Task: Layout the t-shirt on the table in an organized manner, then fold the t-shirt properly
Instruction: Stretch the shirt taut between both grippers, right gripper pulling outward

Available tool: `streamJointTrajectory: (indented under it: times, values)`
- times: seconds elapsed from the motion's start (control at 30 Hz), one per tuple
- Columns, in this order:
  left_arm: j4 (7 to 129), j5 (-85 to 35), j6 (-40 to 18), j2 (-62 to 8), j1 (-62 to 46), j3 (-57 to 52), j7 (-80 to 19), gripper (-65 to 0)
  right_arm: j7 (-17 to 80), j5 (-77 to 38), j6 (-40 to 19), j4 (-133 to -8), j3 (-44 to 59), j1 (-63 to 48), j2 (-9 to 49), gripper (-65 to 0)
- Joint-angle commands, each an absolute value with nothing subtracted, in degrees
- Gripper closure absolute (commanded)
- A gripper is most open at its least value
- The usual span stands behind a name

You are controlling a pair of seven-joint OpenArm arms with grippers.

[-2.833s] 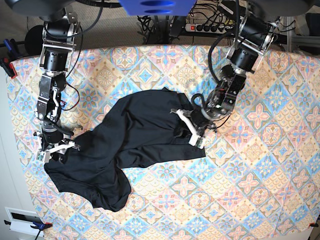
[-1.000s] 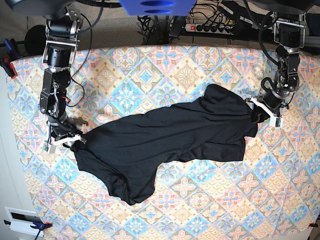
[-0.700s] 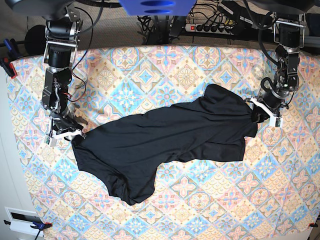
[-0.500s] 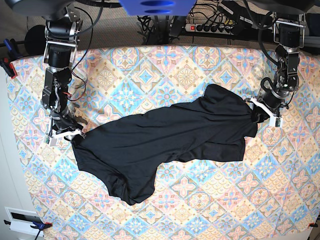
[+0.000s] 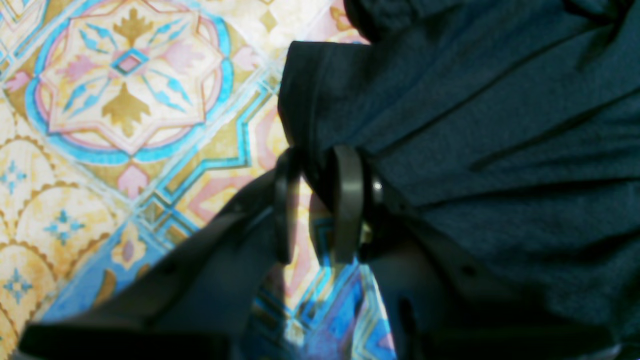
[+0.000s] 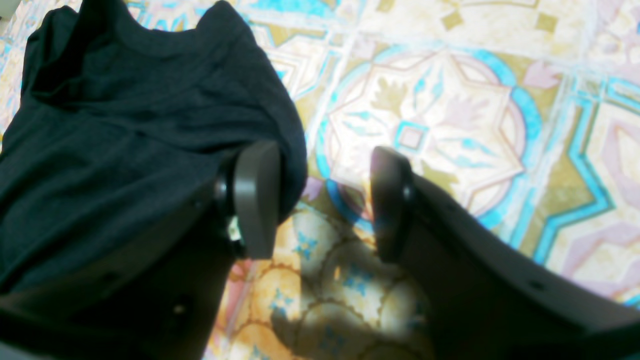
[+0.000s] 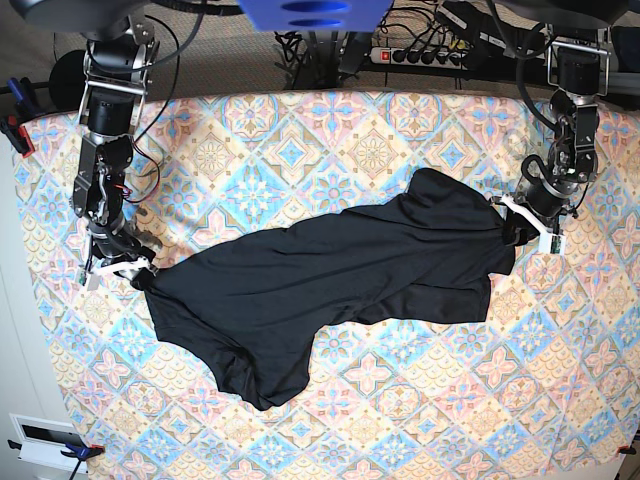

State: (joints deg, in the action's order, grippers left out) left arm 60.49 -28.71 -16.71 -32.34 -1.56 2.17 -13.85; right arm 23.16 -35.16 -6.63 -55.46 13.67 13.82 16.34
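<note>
The black t-shirt (image 7: 330, 280) lies stretched slantwise across the patterned table (image 7: 300, 130), from lower left to upper right, still creased and with one lobe hanging toward the front. At its right end my left gripper (image 7: 525, 232) is shut on a bunched edge; the left wrist view shows the fabric (image 5: 475, 125) pinched between the two fingers of that gripper (image 5: 315, 200). My right gripper (image 7: 112, 270) stands just left of the shirt's left corner. In the right wrist view that gripper (image 6: 322, 205) is open, the cloth (image 6: 125, 150) lying against its left finger (image 6: 255, 200).
The table's left edge runs close to my right gripper, with clamps (image 7: 18, 130) on it. A power strip and cables (image 7: 430, 55) lie behind the far edge. A white box (image 7: 45, 440) sits off the front left corner.
My right gripper has opened, let go of the shirt's left corner and drawn slightly left. My left gripper has moved right, drawing the shirt out across the table.
</note>
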Motion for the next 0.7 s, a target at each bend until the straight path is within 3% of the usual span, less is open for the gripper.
streamJointTrajectory:
  times: [0.0,0.17,0.67]
  values:
    - [57.9,-22.3,-12.8,-31.9,-3.6,3.1,-26.6,-12.6,24.7,-35.1,-6.1,-56.7,13.8,14.3,16.9,-27.3]
    - [57.9,-22.3,-12.8,-31.8,-3.6,3.1,-26.6,-12.6,24.9,-35.2,-6.1,-61.7,13.8,14.1,16.6,-27.4]
    - [57.9,-22.3,-12.8,-31.7,-3.4,3.1,-26.6,-12.6,24.9,-35.3,-6.1,-61.3,9.6,14.2,14.9,-27.5]
